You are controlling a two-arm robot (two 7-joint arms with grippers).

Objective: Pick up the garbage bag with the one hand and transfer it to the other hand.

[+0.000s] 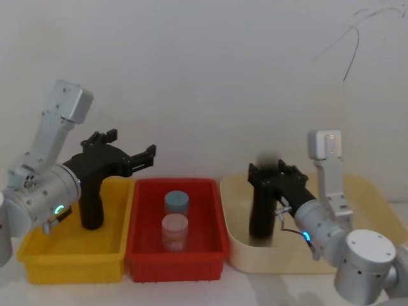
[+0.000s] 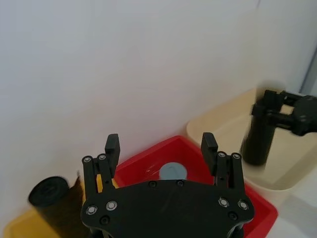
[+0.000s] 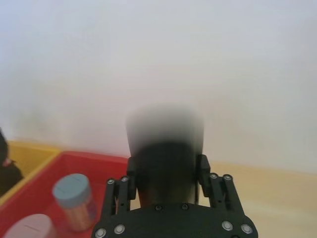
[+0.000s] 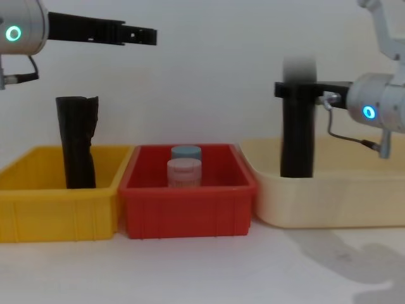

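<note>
The garbage bag (image 1: pixel 261 210) is falling upright into the beige tray (image 1: pixel 373 191) at the right of the counter (image 4: pixel 190 272). Its lower end is inside the tray walls, though whether it is touching the tray floor cannot be told. The right pincer (image 1: pixel 268 173) has let go of it, fingers open on both sides of the roll.

Well apart to the left, the left pincer (image 2: pixel 160 142) is hovering high with its jaws standing wide and holding nothing. It is hanging above the yellow bin (image 1: pixel 70 264), with its tips reaching toward the red bin (image 1: pixel 175 262). A second, looser black roll (image 4: pixel 76 142) is standing in the yellow bin, and two lidded jars (image 1: pixel 174 226) are sitting in the red one.

Because the grip is open, the roll is dropping into the tray and is not being carried sideways. Any meeting of the two pincers is risking finger collisions.
</note>
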